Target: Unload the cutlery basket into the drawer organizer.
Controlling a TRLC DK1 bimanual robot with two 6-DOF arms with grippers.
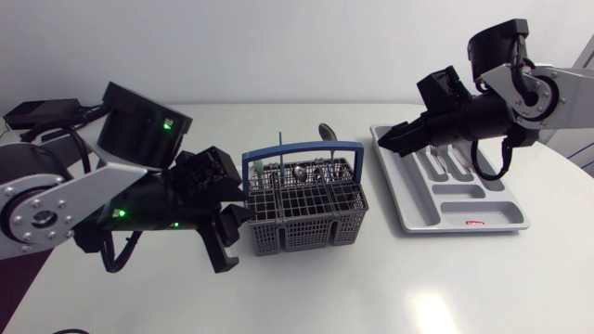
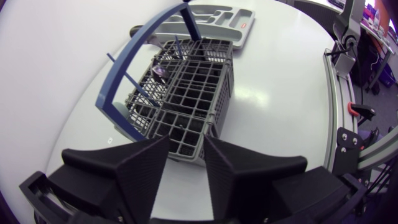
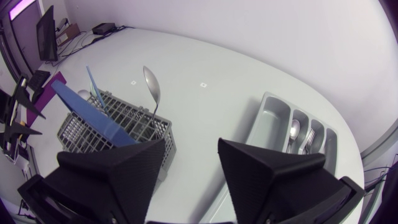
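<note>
The grey wire cutlery basket (image 1: 302, 202) with a blue handle (image 1: 302, 148) stands mid-table. A spoon (image 1: 327, 132), a thin blue utensil (image 1: 280, 148) and other cutlery stick up in it. My left gripper (image 1: 232, 223) is at the basket's left side. In the left wrist view that gripper (image 2: 186, 177) is open, with the near corner of the basket (image 2: 186, 93) just ahead of its fingers. My right gripper (image 1: 388, 139) hovers open over the left end of the grey drawer organizer (image 1: 497, 218). Nothing is between the fingers of this gripper (image 3: 191, 171). A spoon (image 3: 292, 132) and forks (image 3: 309, 140) lie in the organizer (image 3: 270, 109).
White tabletop lies in front of the basket and organizer. The organizer's front compartments (image 1: 469, 193) hold nothing visible. The table's rounded far edge runs behind both.
</note>
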